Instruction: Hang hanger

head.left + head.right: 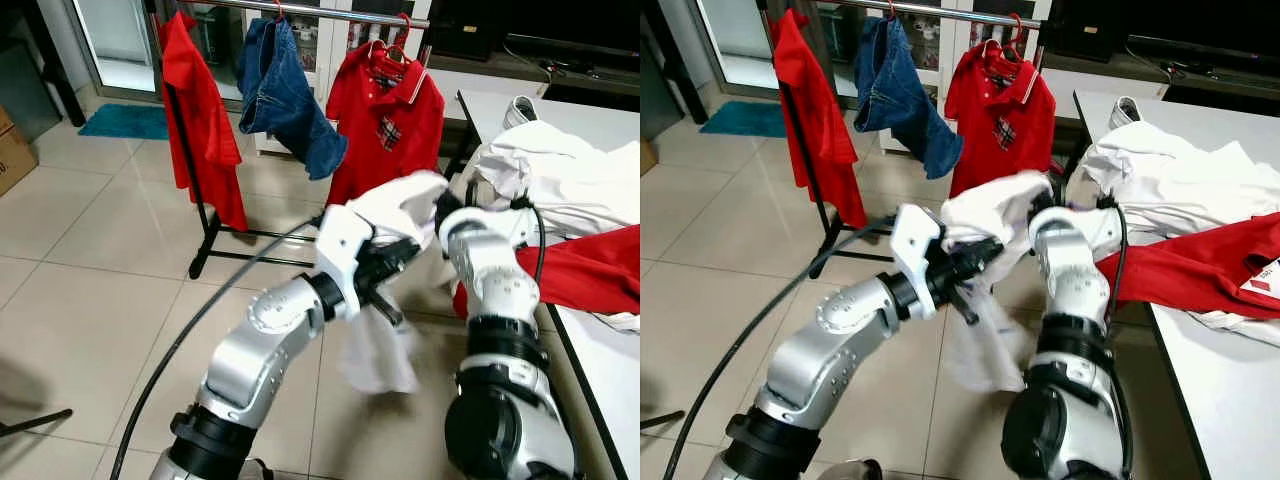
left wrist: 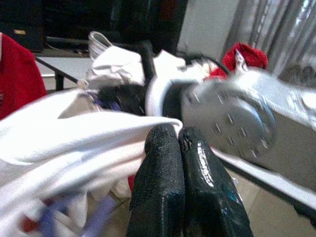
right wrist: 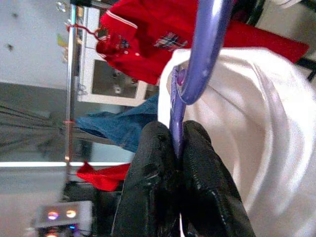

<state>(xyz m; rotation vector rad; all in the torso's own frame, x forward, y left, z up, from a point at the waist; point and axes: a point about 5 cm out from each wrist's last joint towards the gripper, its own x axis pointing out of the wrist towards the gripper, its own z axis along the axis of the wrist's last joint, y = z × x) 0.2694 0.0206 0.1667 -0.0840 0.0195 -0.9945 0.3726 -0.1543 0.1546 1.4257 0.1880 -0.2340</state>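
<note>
A white shirt (image 1: pixel 378 350) on a purple hanger (image 3: pixel 197 54) hangs between my two arms, low in front of me over the floor. In the right wrist view my right gripper (image 3: pixel 173 132) is shut on the hanger's purple neck. My left gripper (image 2: pixel 172 133) has its fingers pressed together on a fold of the white cloth near the shirt's shoulder (image 1: pixel 400 205). The clothes rack's metal rail (image 1: pixel 330 12) runs across the back, beyond the shirt. A red shirt (image 1: pixel 200 120), blue jeans (image 1: pixel 285 95) and a red polo (image 1: pixel 385 120) hang on it.
At my right stands a white table (image 1: pixel 610 380) with a heap of white clothes (image 1: pixel 560 175) and a red garment (image 1: pixel 590 270). A black cable (image 1: pixel 190 330) trails over the tiles on the left. A teal mat (image 1: pixel 125 120) and a cardboard box (image 1: pixel 10 150) lie far left.
</note>
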